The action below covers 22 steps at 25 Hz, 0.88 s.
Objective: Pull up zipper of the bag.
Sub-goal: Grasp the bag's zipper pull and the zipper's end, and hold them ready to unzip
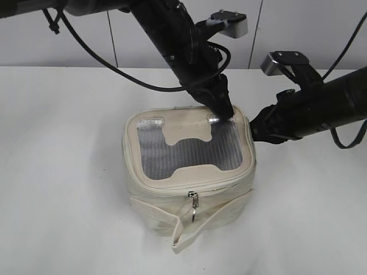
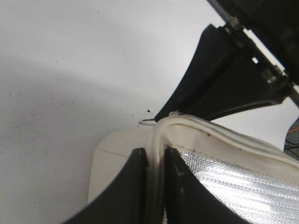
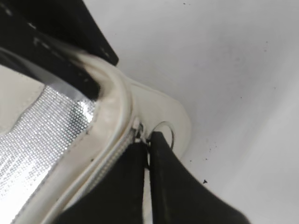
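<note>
Cream canvas is what the bag point(image 1: 189, 172) is made of, and it is seen standing on the white bench point(image 1: 63, 172), near the middle, with a silvery quilted panel point(image 1: 189, 150) set into its lid. At the front, a metal zipper pull point(image 1: 194, 201) with a ring is seen hanging just below the lid seam. The left pincer point(image 1: 222, 113) is brought down onto the far right corner of the lid; in the left wrist view its fingers point(image 2: 135, 186) are pressed together on the piped rim point(image 2: 156, 154) of the lid, which is pinched between them. The right pincer point(image 1: 252, 130) is held against the right side of the bag at the same corner. In the right wrist view its fingers point(image 3: 168, 186) are closed on a second zipper pull point(image 3: 142, 135), with a small metal ring point(image 3: 164, 133) showing just beside them.
</note>
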Each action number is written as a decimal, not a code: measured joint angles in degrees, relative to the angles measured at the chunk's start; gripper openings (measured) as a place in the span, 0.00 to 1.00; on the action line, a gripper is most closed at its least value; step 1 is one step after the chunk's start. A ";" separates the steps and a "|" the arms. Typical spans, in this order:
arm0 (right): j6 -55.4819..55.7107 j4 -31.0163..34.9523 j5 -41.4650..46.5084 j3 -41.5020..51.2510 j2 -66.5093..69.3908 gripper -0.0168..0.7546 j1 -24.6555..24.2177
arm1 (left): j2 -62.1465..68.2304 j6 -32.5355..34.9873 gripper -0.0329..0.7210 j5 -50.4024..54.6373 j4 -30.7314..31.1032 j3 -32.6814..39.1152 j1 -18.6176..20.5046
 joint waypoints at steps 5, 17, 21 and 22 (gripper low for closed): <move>13.88 -10.06 0.97 -0.05 -3.08 0.03 0.00 | 0.00 0.05 0.15 0.00 0.00 0.00 -0.05; 31.95 -24.74 7.73 -0.82 -6.06 0.03 0.04 | 0.00 0.11 0.15 0.23 0.16 0.00 -0.39; 35.23 -27.73 10.77 -0.83 -7.14 0.03 0.04 | 0.00 0.11 0.15 0.41 0.05 0.00 -0.39; 35.86 -28.30 11.56 -0.96 -7.21 0.03 0.04 | 0.00 0.11 0.15 0.41 -0.02 0.00 -0.43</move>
